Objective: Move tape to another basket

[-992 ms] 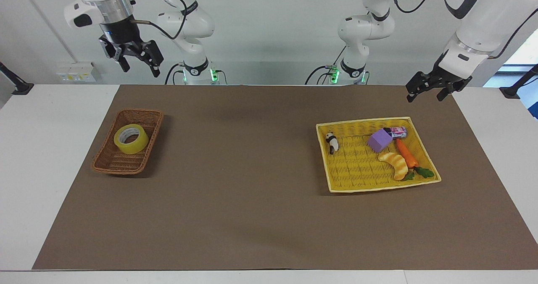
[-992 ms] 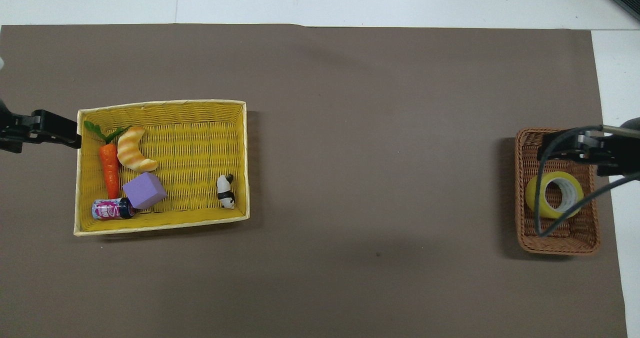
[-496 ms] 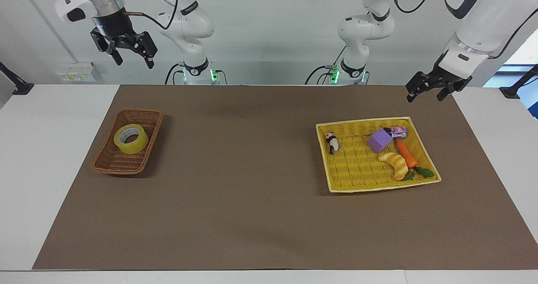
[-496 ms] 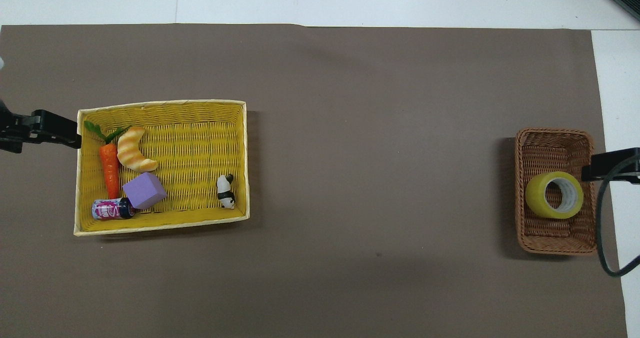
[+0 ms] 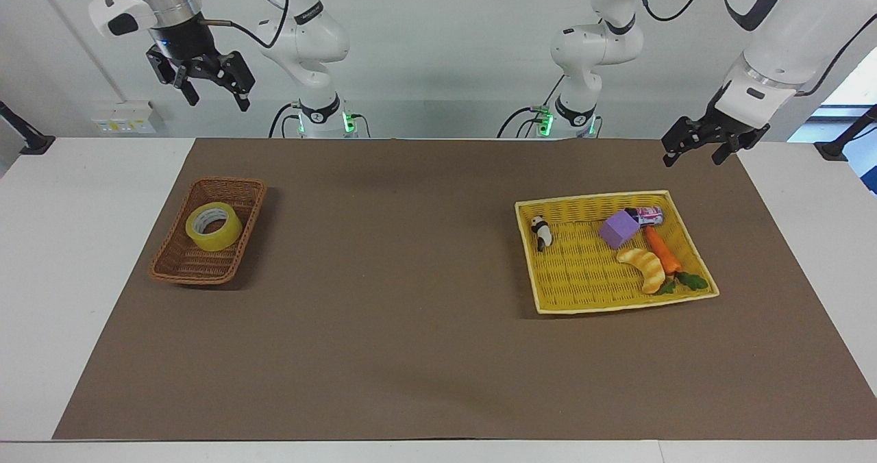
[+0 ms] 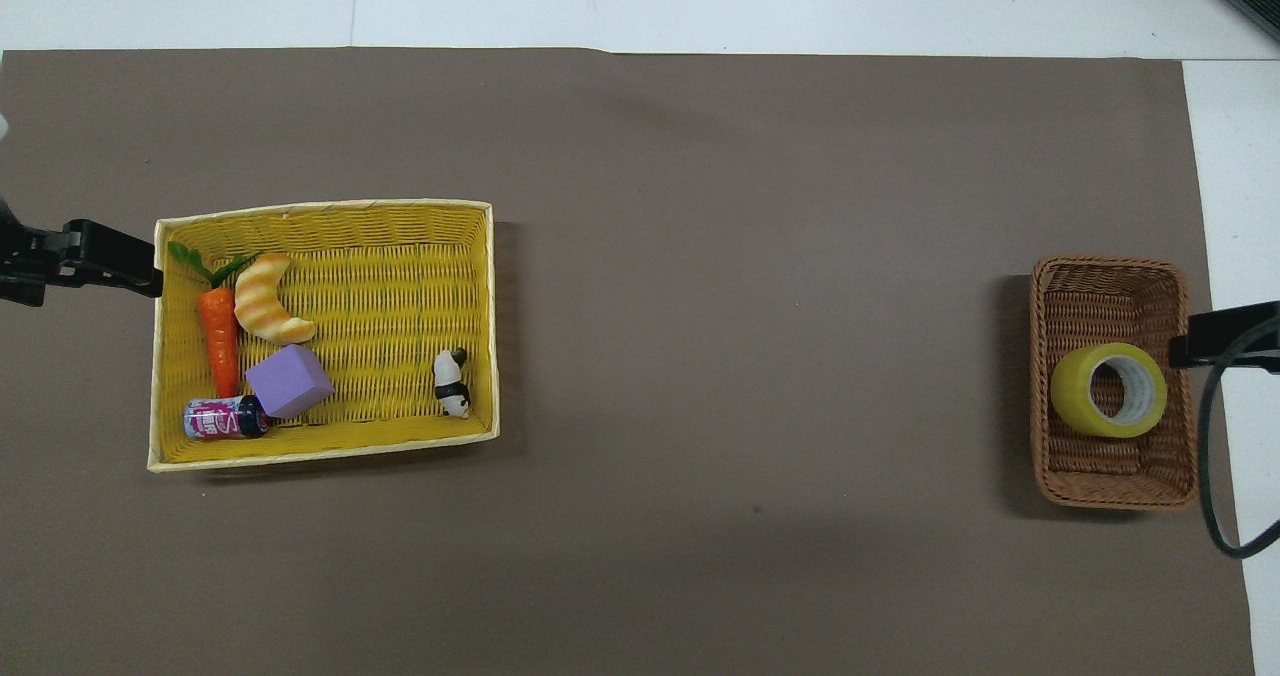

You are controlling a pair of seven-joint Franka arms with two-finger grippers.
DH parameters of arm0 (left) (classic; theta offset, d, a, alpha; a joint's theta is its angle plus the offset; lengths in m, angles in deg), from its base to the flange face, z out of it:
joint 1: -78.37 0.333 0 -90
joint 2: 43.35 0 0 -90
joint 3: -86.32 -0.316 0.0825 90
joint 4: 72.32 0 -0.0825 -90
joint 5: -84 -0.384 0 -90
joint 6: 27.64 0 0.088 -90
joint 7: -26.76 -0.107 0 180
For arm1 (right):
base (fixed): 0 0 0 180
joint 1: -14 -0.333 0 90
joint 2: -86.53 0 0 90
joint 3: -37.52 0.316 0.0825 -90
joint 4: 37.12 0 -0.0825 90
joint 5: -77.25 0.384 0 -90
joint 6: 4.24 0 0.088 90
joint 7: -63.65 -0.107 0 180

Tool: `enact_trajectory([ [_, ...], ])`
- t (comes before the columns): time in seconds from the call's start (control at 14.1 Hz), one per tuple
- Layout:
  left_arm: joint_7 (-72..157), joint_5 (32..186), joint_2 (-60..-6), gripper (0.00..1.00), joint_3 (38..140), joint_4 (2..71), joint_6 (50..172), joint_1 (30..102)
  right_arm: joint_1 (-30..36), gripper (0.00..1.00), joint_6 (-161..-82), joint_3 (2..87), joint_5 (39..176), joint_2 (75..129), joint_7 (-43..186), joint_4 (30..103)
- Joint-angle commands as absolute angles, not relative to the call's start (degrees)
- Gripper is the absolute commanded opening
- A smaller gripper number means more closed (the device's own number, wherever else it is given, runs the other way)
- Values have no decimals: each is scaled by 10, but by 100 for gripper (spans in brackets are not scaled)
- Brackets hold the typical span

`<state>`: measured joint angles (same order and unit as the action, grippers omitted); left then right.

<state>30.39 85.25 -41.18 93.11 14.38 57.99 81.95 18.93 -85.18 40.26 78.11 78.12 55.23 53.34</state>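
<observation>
The facing view shows the right gripper (image 5: 209, 93) high in the air, up over the right arm's end of the table. Its two fingers are spread wide and it holds nothing. The left gripper (image 5: 693, 149) hangs over the corner of the brown mat at the left arm's end, near the robots. Its fingers are spread too and it holds nothing. This arm waits.

The wide yellow see-through roll of tape (image 5: 213, 227) sits inside the small deep dark brown wicker basket (image 5: 179, 266). It leans a little on its side. The big flat bright yellow woven tray (image 5: 588, 301) is well apart from it, toward the left arm's end.

I think the job is done. The tape is in the brown basket and no gripper touches it. Nothing seems left but for the arms to rest.

A second ago the right gripper was closer to the brown basket. Now it has moved a little away. The tape and the left gripper have not moved.
</observation>
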Motion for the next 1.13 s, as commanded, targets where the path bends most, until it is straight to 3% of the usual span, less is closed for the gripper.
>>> enact_trajectory([
  [0.0, 297, 858, -428, 100, 934, 164, 590, 828, 201, 100, -847, 408, 784, 767, 568, 550],
  [1.06, 297, 858, -428, 100, 934, 164, 590, 828, 200, 100, -855, 409, 776, 761, 608, 563],
])
